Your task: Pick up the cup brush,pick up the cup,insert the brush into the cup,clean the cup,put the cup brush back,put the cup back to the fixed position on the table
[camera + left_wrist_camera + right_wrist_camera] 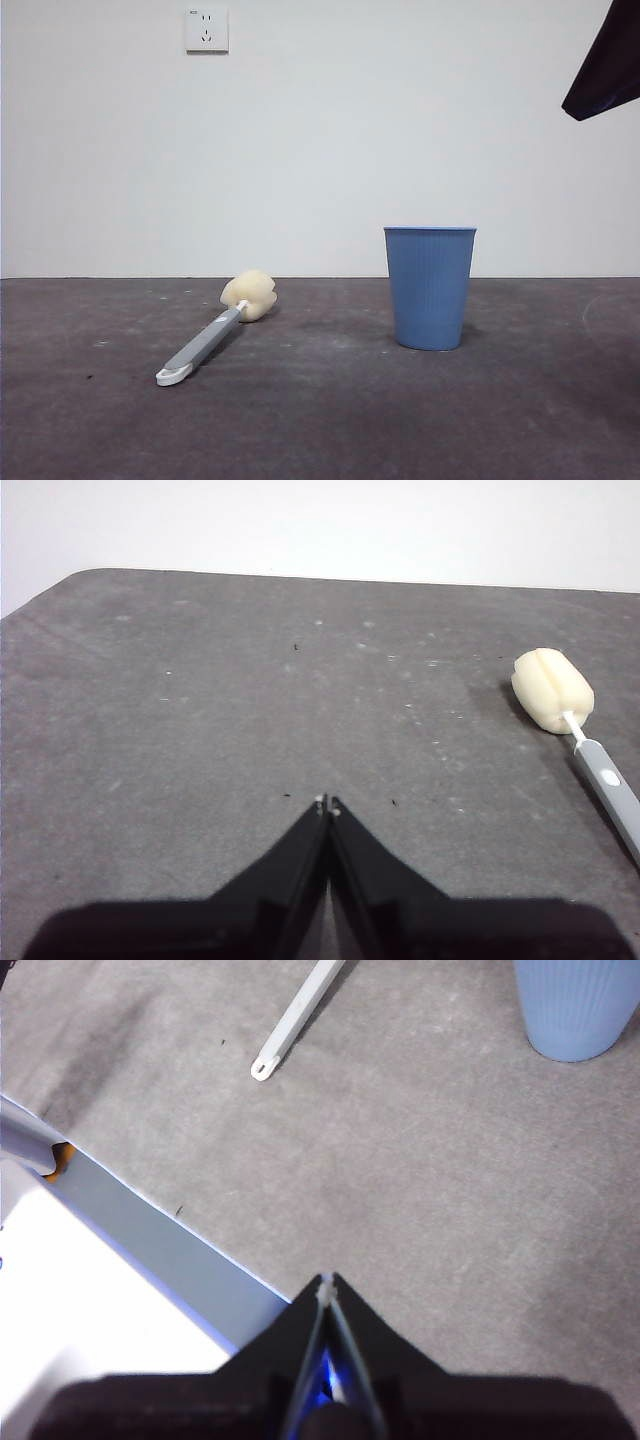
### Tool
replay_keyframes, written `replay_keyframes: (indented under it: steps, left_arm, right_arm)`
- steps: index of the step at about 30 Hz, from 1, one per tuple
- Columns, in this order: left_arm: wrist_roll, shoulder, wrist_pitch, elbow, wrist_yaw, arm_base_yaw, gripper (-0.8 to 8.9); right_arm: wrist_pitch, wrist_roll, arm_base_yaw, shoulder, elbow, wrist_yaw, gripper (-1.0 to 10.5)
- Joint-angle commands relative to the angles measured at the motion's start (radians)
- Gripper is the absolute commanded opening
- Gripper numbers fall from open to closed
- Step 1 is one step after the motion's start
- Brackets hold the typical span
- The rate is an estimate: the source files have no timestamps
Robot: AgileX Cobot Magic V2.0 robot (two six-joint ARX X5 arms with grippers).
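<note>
Brush lies beside unmarked upright cup on table.

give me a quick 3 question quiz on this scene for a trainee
1. True or false: the brush stands inside the cup.
2. Multiple choice: how does the cup stand on the table? A) upright B) on its side C) upside down
3. What do the left gripper and right gripper hold?

Key
1. False: it lies flat on the table, apart from the cup.
2. A
3. Nothing; both have their jaws shut on nothing.
</note>
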Motion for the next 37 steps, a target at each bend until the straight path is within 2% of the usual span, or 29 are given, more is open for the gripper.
replay_keyframes:
  steps: [1,13,14,15,18,21,22,28,30,32,37]
  left_arm:
    - [-0.007,-0.002,0.002,-0.014,0.002,0.003,-0.03]
    - [-0.007,-0.002,0.002,-0.014,0.002,0.003,-0.03]
    - [-0.007,-0.002,0.002,-0.014,0.002,0.003,-0.03]
    - [-0.007,-0.002,0.002,-0.014,0.002,0.003,-0.03]
    - [-0.007,-0.002,0.002,-0.014,0.002,0.003,-0.03]
    - [-0.007,-0.002,0.002,-0.014,0.002,0.003,-0.03]
    - [-0.007,-0.002,0.002,-0.014,0.002,0.003,-0.03]
    - [-0.007,-0.002,0.002,-0.014,0.002,0.003,-0.03]
    - [-0.007,-0.002,0.002,-0.014,0.002,0.003,-0.03]
    - [-0.007,-0.002,0.002,-0.014,0.002,0.003,-0.03]
    - [-0.007,-0.002,0.002,-0.014,0.002,0.003,-0.03]
  right_arm:
    - [0.005,0.006,0.001,-0.001,0.003,0.002,0.0]
    - [0.005,0.005,0.001,-0.001,0.003,0.005,0.0]
    - [0.006,-0.007,0.001,-0.003,0.003,0.006,0.0]
    - [0.010,-0.052,0.001,-0.011,0.003,0.022,0.0]
    - [0.053,-0.161,-0.033,-0.042,0.002,0.129,0.0]
    - [0.130,-0.264,-0.126,-0.086,-0.014,0.154,0.0]
    - [0.153,-0.271,-0.162,-0.105,-0.026,0.155,0.0]
    - [0.335,-0.271,-0.435,-0.263,-0.173,0.152,0.0]
    - [0.397,-0.270,-0.502,-0.324,-0.241,0.113,0.0]
    - [0.453,-0.264,-0.551,-0.391,-0.314,0.074,0.0]
    - [0.556,-0.224,-0.616,-0.541,-0.486,0.080,0.0]
